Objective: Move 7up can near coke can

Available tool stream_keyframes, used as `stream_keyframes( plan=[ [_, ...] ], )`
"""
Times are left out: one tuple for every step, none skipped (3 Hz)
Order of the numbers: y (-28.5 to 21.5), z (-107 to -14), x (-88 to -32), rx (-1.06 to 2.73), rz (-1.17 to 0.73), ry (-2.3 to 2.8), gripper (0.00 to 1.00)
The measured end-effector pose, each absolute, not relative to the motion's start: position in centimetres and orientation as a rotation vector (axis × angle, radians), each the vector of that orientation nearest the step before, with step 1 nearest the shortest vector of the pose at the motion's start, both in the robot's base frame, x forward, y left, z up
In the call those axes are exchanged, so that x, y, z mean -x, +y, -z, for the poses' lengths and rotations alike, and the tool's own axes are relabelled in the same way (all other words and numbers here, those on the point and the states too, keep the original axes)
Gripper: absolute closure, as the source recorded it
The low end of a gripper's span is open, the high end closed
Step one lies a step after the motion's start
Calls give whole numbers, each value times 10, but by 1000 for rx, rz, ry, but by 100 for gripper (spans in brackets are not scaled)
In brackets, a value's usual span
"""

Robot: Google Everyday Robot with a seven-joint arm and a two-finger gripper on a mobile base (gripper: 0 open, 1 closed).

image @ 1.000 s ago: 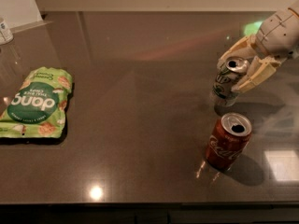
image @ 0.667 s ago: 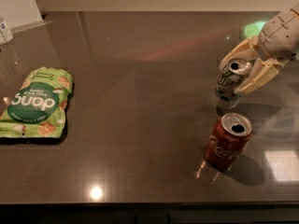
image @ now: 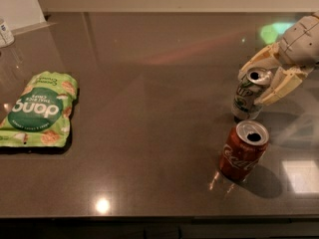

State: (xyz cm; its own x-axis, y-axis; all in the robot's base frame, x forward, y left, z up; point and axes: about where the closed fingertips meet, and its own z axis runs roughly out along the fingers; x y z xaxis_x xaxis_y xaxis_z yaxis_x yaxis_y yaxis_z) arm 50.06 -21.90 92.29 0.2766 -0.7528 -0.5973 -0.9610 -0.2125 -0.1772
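Gripper (image: 253,86) is clamped on the 7up can (image: 246,101), so the coke can (image: 242,155) just beside it could be toppled if swung into.

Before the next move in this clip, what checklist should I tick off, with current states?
1. Grip: the pincer sits around the 7up can, fingers flanking its top and apparently closed on it: ok.
2. 7up can near the coke can, just behind it with a small gap: ok.
3. 7up can resting flat on the table: cannot tell; it looks slightly tilted.
4. coke can upright: ok.
5. snack bag out of the way, far left: ok.
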Motion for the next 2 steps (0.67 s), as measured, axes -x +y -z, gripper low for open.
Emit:
stream_keyframes(
  plan=[
    [-220,-923,-499,2038,-528,1536,85],
    [-215,-921,-498,2023,-571,1516,61]
  ],
)
